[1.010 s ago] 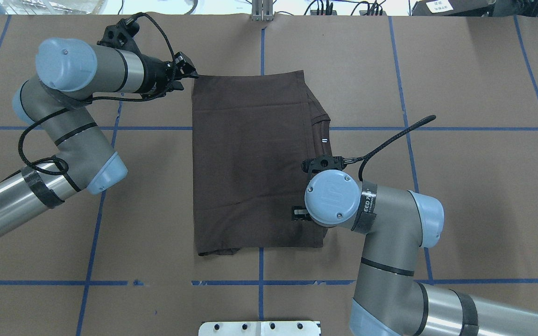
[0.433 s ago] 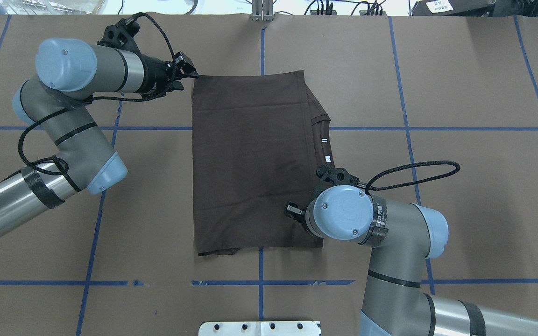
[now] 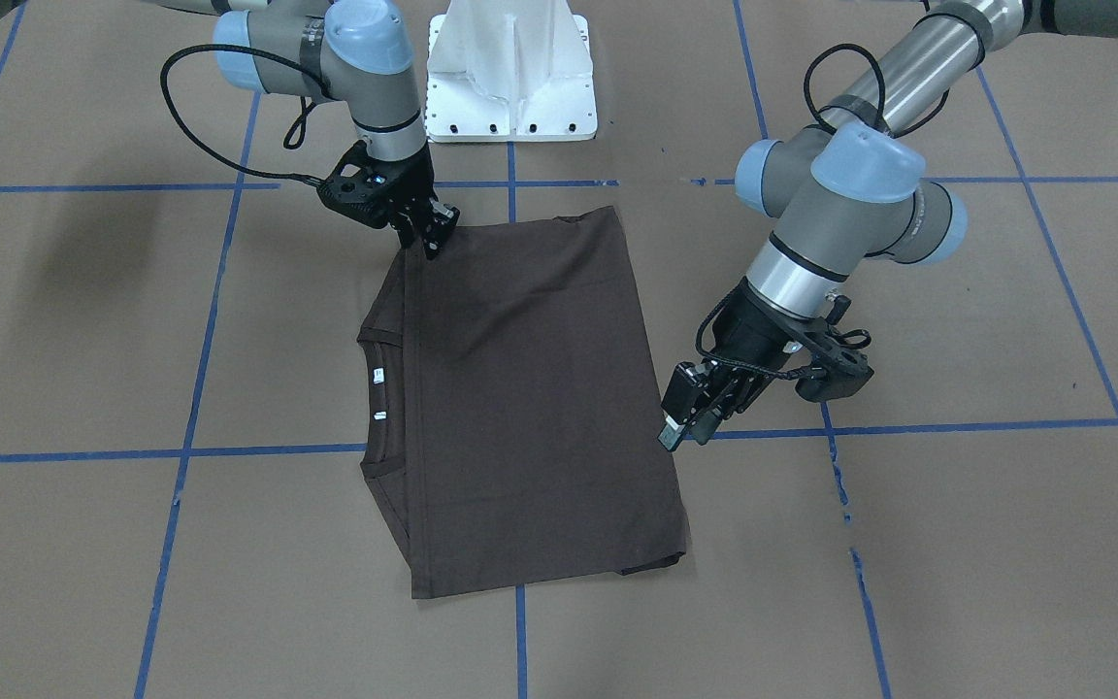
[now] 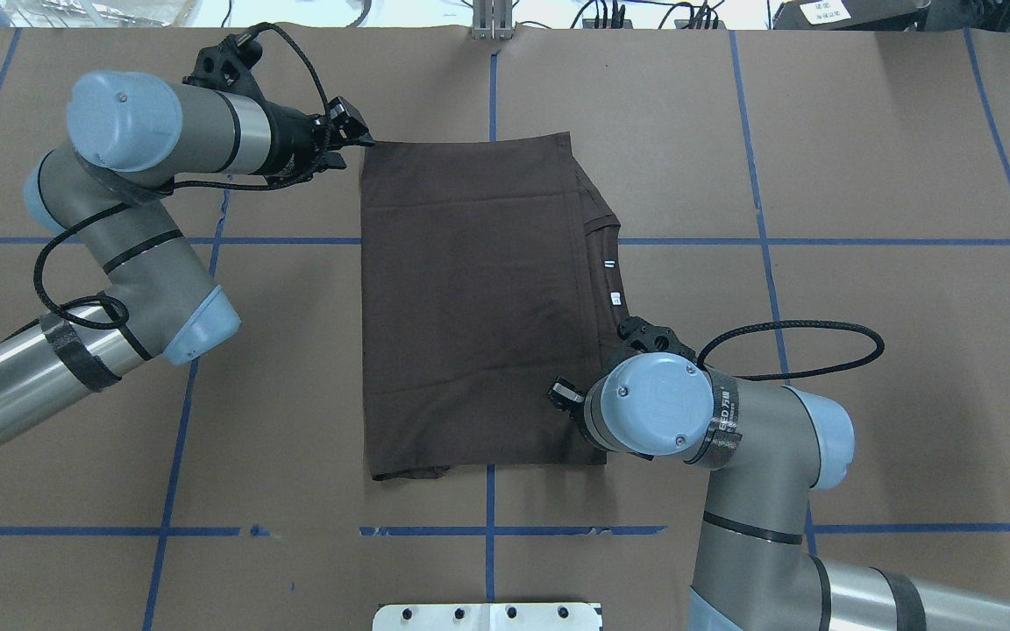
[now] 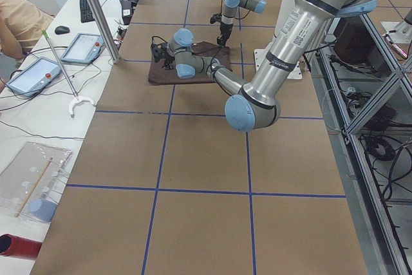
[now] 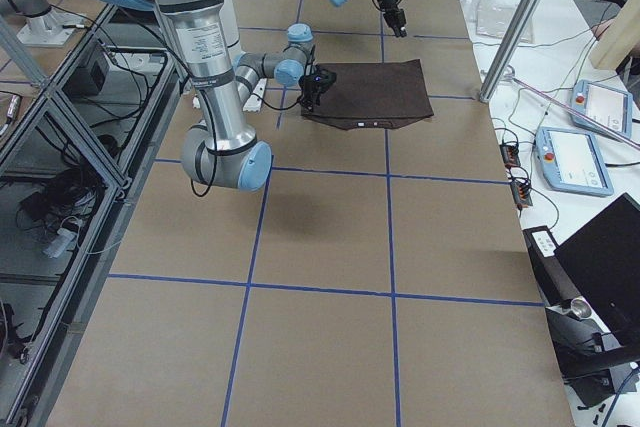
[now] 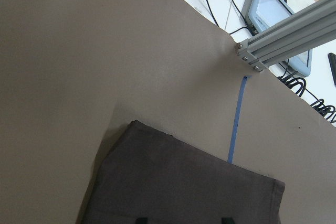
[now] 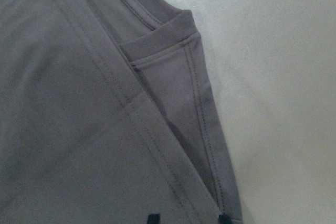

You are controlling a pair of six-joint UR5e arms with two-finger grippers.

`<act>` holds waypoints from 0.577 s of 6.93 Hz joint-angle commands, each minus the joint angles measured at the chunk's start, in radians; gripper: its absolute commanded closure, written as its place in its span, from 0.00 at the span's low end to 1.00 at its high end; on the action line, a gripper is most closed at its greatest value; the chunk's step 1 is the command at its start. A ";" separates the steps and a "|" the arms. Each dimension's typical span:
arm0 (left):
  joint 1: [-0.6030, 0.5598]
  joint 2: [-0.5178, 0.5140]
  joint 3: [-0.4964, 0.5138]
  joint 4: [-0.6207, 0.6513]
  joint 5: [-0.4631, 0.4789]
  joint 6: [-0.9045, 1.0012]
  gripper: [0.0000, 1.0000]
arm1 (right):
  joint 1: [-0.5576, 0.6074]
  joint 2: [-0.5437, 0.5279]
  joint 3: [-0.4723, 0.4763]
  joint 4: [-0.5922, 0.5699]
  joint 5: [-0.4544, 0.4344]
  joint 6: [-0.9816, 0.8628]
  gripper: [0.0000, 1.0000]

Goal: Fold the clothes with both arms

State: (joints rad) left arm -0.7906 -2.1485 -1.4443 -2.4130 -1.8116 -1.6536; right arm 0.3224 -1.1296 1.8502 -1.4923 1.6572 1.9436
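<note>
Covering the whole workspace, a brown counter (image 4: 864, 158) is crossed by blue tape lines (image 4: 759, 131). A dark brown T-shirt (image 4: 470, 298), folded to a rectangle, is laid flat on it between the two hands. The left hand (image 3: 683, 432) is held above one side edge of the shirt, fingers parted and empty. The right hand (image 3: 435, 238) is held low over the opposite side, likewise parted and gripping nothing. White neck tags (image 4: 615, 298) are seen near it.
</note>
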 commanded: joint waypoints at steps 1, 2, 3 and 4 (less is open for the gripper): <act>0.001 -0.001 -0.002 0.000 0.000 -0.002 0.44 | -0.002 -0.018 0.006 0.001 -0.004 0.078 0.52; 0.001 -0.001 -0.008 0.003 0.000 -0.002 0.44 | -0.003 -0.018 0.004 0.001 -0.004 0.084 0.45; 0.001 -0.001 -0.010 0.003 0.000 -0.002 0.44 | -0.017 -0.015 -0.002 0.001 -0.010 0.086 0.44; 0.001 -0.001 -0.010 0.003 0.000 -0.002 0.44 | -0.019 -0.016 -0.006 0.001 -0.008 0.084 0.44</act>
State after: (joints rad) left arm -0.7900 -2.1491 -1.4530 -2.4103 -1.8116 -1.6551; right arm 0.3097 -1.1456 1.8496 -1.4910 1.6500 2.0259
